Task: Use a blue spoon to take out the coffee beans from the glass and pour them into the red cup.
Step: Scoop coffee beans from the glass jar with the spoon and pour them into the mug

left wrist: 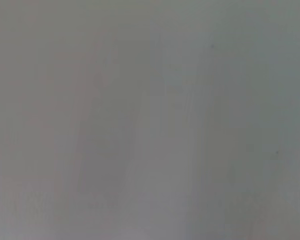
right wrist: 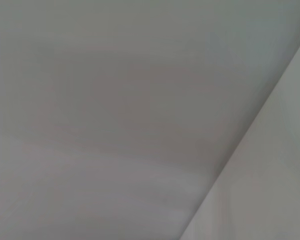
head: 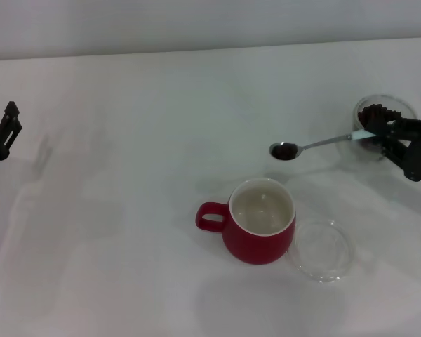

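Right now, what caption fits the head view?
Right gripper holds the blue spoon, loaded with coffee beans, between glass and red cup.

Right gripper (head: 376, 135): at far right, clamped on spoon (head: 316, 144) handle | glass (head: 383, 116): just behind the jaws | spoon bowl: well left of jaws, holding beans (head: 285, 150) | cup (head: 258, 220): nearer than bowl, below-left of jaws | saucer (head: 322, 250): touching cup's right | left gripper (head: 3, 133): far left edge.
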You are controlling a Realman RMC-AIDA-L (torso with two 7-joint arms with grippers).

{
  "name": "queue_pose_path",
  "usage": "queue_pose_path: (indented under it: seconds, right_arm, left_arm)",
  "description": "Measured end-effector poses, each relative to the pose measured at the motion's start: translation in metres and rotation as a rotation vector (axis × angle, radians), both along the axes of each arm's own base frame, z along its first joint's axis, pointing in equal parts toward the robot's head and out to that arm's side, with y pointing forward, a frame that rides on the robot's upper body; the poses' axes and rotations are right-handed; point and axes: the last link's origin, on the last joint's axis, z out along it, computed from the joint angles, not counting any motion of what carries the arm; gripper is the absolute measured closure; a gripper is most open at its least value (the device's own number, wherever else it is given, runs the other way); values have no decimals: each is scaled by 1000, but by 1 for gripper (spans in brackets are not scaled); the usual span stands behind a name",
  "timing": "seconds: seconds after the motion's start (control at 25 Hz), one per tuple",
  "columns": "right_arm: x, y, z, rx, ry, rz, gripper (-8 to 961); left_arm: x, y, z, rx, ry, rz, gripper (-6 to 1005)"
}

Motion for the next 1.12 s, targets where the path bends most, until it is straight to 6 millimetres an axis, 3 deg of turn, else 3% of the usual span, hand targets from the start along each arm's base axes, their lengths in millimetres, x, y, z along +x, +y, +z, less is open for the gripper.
queue_pose_path:
  seconds: [1.12]
  right_arm:
    - [-12, -4, -17, -17, -118, 175, 807]
  left_arm:
    - [-2, -3, -1, -7, 3, 4, 269]
